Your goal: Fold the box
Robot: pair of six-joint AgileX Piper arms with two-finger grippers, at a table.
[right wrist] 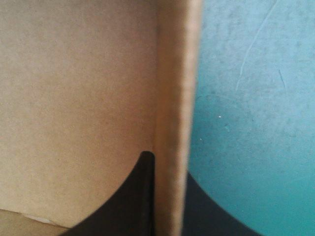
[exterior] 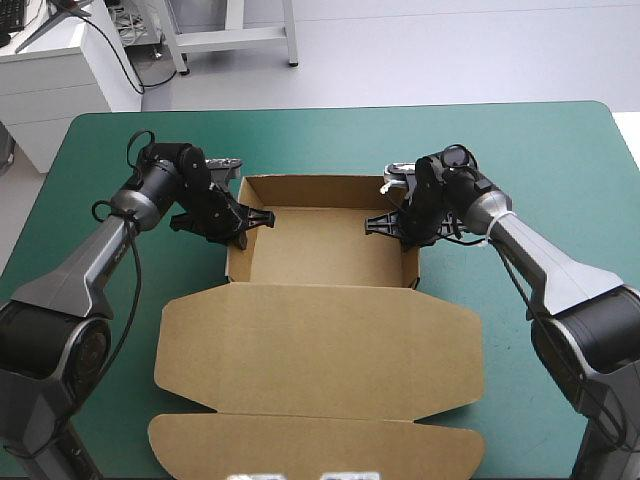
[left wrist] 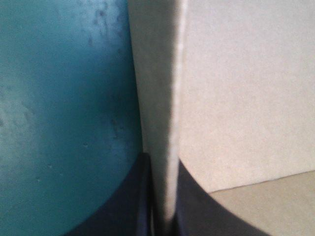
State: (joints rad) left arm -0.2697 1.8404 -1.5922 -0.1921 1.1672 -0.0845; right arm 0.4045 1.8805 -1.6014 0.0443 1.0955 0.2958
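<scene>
Brown board: the box [exterior: 320, 330] sits on the teal-green cover [exterior: 520, 150], lid flat nearest you, tray beyond. Your left gripper [exterior: 248, 224] and right gripper [exterior: 388, 224] each pinch a side wall, nearly closed, evidently holding both walls upright.

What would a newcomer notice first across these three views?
The brown box, an open tray on the teal-green cover with its lid lying flat toward the near edge. The left end effector and the right end effector each pinch one side wall, all but shut, one finger inside and one outside.
</scene>
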